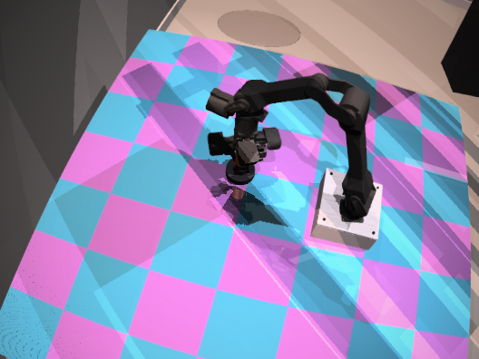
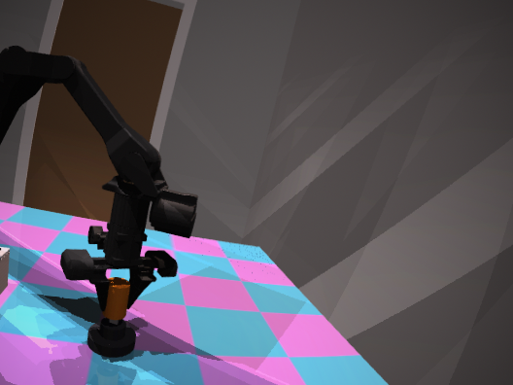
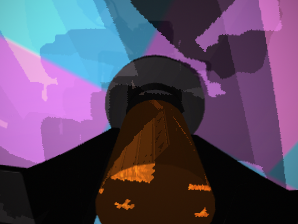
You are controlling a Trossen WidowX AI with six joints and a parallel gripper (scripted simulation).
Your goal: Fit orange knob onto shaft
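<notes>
Black parallel-jaw gripper (image 1: pixel 240 165) (image 2: pixel 117 303) (image 3: pixel 154 138) clamped on the orange cylindrical knob (image 2: pixel 118 300) (image 3: pixel 156 165), one finger on either side, pointing down. Knob stands close to upright directly above the round black pedestal (image 1: pixel 240 174) (image 2: pixel 111 340) (image 3: pixel 117 100) — no shaft shows between knob and pedestal collar in the exterior view, but whether the knob is fully down, cannot tell. Whether the flats line up, cannot tell. Pedestal sits on the pink-and-blue checkered table top (image 1: pixel 186 245) (image 2: pixel 233 326) (image 3: pixel 55 95), well in from the table's edges; the nearest thing standing beside it is the arm's pale square base block (image 1: pixel 336 228) (image 2: pixel 4 269), apart from it, with checkered surface between. Black jointed arm (image 1: pixel 290 91) (image 2: pixel 97 99) arches over from that block, its elbow high above the table. Base block shows small dark holes near its corners — no brand, label or readable writing on block, arm, knob or pedestal.
</notes>
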